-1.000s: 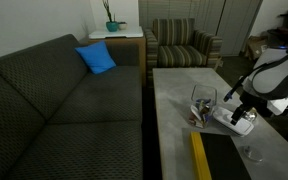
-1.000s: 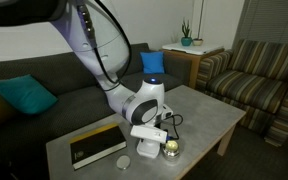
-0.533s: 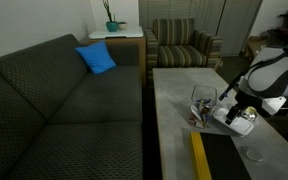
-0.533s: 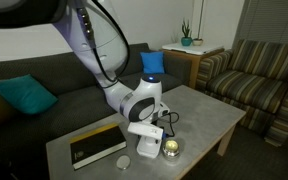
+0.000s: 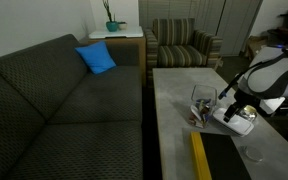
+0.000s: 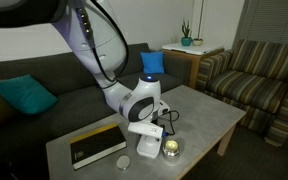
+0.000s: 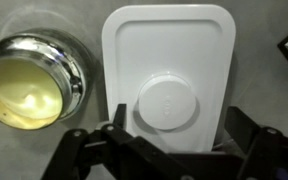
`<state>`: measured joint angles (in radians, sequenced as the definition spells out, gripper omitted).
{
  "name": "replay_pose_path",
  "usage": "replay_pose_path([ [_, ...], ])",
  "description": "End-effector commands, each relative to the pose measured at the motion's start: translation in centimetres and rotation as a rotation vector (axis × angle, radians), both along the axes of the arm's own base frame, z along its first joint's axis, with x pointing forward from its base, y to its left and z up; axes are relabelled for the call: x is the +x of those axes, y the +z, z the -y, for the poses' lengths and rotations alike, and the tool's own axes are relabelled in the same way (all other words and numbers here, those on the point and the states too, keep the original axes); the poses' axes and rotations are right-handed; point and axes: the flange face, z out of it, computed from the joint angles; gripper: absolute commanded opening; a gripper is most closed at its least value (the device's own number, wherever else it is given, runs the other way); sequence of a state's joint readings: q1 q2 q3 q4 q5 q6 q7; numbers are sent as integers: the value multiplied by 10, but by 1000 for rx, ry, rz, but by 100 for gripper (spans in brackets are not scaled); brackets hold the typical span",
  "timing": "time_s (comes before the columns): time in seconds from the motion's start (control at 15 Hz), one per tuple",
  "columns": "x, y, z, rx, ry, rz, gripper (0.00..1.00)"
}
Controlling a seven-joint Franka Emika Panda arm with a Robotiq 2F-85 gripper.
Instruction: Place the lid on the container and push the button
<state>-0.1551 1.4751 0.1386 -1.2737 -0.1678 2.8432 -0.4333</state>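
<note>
Shifting only a touch vs 1 s ago, the arm [image 6: 94, 45] has nudged the gripper [image 7: 172, 138] slightly away from the tin. Over the last half sec it's basically static. Reads as settling onto the pick, not transport yet. So the lid isn't on the container and the button step hasn't begun.

Table [image 5: 174, 90]: grey, matte, stone-look slab.
Book [image 6: 94, 145]: dark cover, yellow edge, lying flat nr the gripper.
Container [image 5: 203, 103]: clear glassy cup, upright, open top, dark/reddish bits at bottom, just beside the gripper.
Lid [image 7: 169, 50]: smooth white plastic, rounded-oblong w/ a raised rim. It's directly under the wrist, prob lying on the table, beside the tin and apart from the container. Jaws are spread wide, straddling its near end, one finger at ea long edge. Whether the pads actually press, can't tell.
Tin [image 7: 29, 85]: round, shiny metal wall, pale yellow waxy fill.
Disc [image 7: 169, 102] at lid centre: round, raised, same white, prob the button.
</note>
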Motion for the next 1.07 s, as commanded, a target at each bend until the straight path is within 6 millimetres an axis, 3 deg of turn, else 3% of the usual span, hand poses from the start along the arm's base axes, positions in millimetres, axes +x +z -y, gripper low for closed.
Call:
replay_pose_path([
  [0.0, -2, 0, 4, -4, -13, 41, 100],
  [0.6, -16, -8, 21, 48, -64, 14, 100],
  [1.0, -15, -7, 21, 65, -88, 14, 100],
])
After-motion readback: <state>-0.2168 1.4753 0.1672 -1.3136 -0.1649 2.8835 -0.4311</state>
